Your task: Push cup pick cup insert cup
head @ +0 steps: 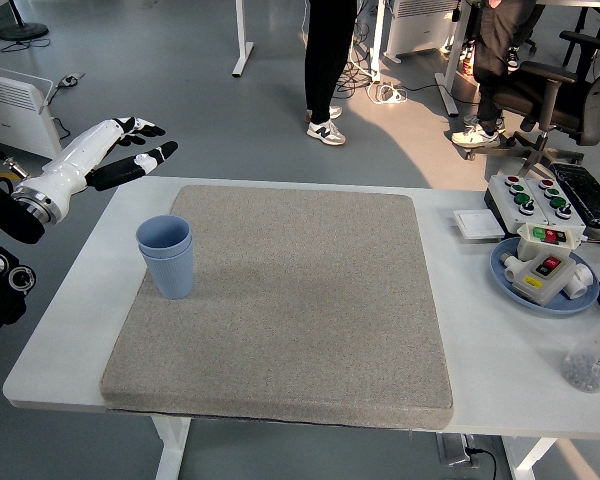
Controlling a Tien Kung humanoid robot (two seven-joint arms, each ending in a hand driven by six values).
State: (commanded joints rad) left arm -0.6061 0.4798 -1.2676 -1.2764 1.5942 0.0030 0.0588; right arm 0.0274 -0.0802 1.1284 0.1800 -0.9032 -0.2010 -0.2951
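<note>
On the grey mat point(280, 300) at nine o'clock stand two nested pale-blue cups point(166, 256), upright; my left hand point(105, 157) hovers apart, fingers point(140, 128) spread, empty.

Grey mat point(280, 310) on white table point(500, 340); blue plate point(540, 285) right; person's legs point(325, 70) behind.
</note>
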